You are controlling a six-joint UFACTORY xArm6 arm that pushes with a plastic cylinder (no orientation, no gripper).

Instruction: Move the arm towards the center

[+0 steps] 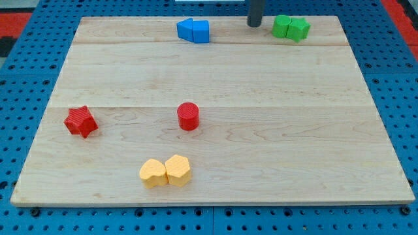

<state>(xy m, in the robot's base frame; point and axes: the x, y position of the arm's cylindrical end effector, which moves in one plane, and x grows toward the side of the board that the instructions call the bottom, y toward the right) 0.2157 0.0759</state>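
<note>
Tip (254,25) sits at the view's top, between blue block (194,31) and green block (290,28); no hand shows.

No text, label, brand, number or sign can be read anywhere.

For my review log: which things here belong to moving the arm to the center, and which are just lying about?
Job: my tip, at the board's top edge.

Lying about: blue blocks, green blocks, red star, red cylinder, yellow blocks.
</note>
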